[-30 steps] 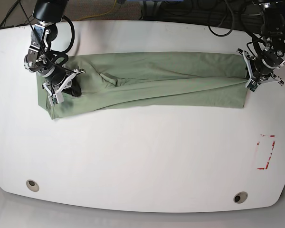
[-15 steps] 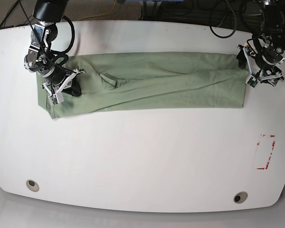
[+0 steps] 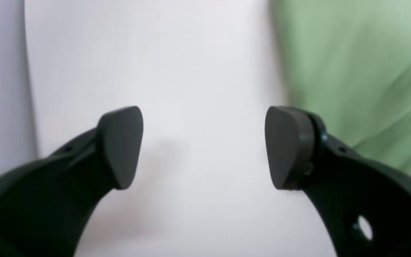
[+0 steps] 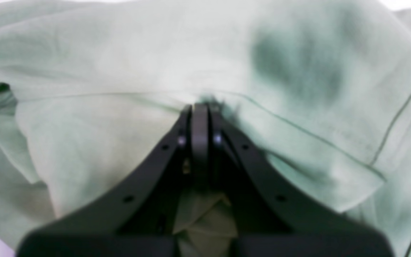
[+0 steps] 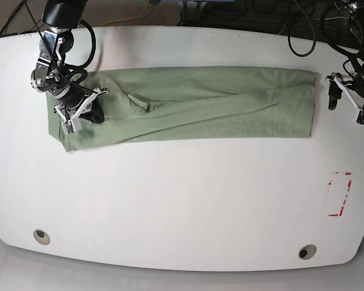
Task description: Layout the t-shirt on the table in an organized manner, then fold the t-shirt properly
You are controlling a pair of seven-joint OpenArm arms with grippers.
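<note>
The pale green t-shirt [image 5: 218, 103] lies as a long folded band across the far half of the white table [image 5: 182, 200]. My right gripper [image 5: 88, 113] is at the shirt's left end, shut on a fold of the cloth; in the right wrist view its fingertips [image 4: 200, 107] pinch wrinkled t-shirt [image 4: 120, 53]. My left gripper [image 5: 346, 104] hovers open just past the shirt's right edge. In the left wrist view the left gripper [image 3: 203, 146] has only bare table [image 3: 198, 53] between its pads, with the t-shirt [image 3: 351, 53] off to the upper right.
A red tape mark [image 5: 340, 194] sits near the right edge. Two round grey grommets [image 5: 41, 236] [image 5: 307, 251] lie near the front edge. Dark cables [image 5: 303, 24] run behind the table's far edge.
My left gripper let go of the shirt's right edge, opened and moved right, off the cloth. The shirt's right end settled flat. The right arm has not moved.
</note>
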